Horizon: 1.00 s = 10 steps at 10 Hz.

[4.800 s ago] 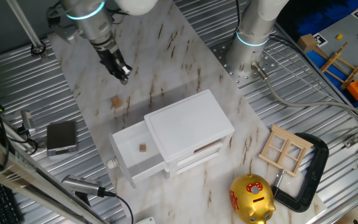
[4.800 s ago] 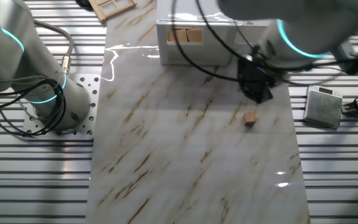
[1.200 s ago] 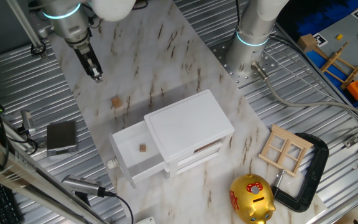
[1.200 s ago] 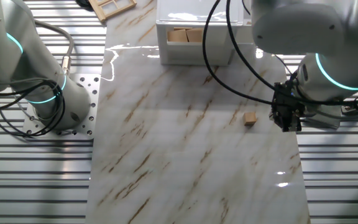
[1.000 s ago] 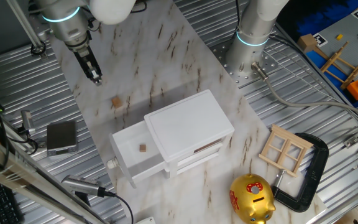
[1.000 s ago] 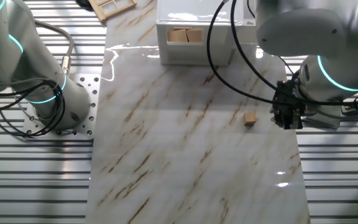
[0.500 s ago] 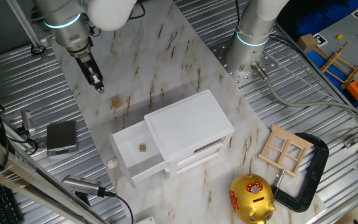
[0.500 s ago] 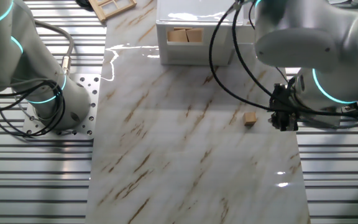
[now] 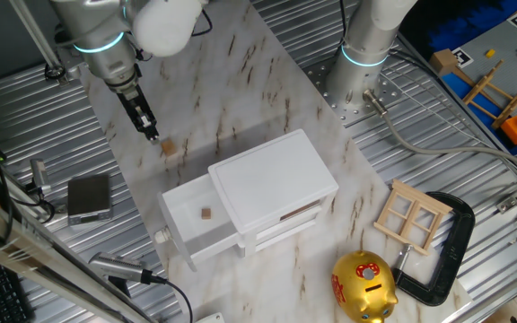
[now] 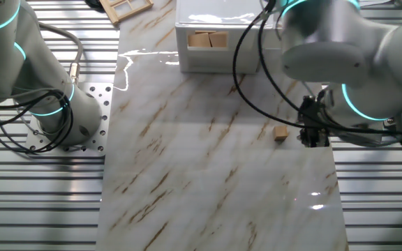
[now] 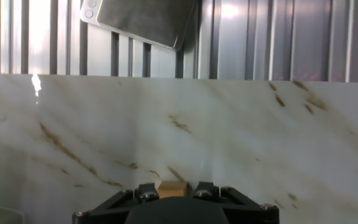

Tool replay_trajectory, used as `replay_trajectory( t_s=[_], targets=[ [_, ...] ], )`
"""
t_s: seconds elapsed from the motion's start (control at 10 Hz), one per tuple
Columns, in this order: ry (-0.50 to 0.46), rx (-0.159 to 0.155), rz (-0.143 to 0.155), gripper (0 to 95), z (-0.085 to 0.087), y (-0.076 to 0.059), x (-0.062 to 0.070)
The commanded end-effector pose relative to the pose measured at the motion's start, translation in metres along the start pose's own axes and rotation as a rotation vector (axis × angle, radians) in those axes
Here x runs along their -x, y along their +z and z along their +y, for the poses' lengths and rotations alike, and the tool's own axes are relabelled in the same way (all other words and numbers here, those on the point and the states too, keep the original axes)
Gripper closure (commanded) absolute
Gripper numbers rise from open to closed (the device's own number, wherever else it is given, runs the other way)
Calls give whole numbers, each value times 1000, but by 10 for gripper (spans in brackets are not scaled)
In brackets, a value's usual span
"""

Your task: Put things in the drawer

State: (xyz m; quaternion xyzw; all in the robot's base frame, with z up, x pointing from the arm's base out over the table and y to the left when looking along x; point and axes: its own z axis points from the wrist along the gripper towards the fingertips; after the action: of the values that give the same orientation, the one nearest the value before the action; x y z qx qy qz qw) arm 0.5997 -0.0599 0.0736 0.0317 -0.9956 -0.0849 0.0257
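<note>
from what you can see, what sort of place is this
Most likely a robotics lab test bench: a ribbed metal table with a marble-look board, a second arm's base bolted on, and a toy white cabinet.

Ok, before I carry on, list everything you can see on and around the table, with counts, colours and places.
Wooden cubes: two, tan; one loose on the marble, one in the open drawer.
Cabinet: one, white, mid-table, its top drawer pulled out.
Window frame: one, pale wood, beside the cabinet.
Piggy bank: one, gold and red, near table edge.
C-clamp: one, black, next to the frame.
Grey box: one, on the ribbed metal off the marble.
Second arm's base: one, white, far side.
Gripper: one, dark, just beside the loose cube; open or shut unclear.
</note>
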Motion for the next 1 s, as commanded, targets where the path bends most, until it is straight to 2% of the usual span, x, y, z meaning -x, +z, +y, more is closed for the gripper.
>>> replay_trajectory(
  t_s=[0.1,0.5,0.9,1.0],
  targets=[
    [7,0,4,570,1,4,1],
    [7,-5,0,570,5,14,-1],
    [-23,-14,-2,570,5,22,-10],
    [-32,-24,-4,570,5,22,-11]
  ],
)
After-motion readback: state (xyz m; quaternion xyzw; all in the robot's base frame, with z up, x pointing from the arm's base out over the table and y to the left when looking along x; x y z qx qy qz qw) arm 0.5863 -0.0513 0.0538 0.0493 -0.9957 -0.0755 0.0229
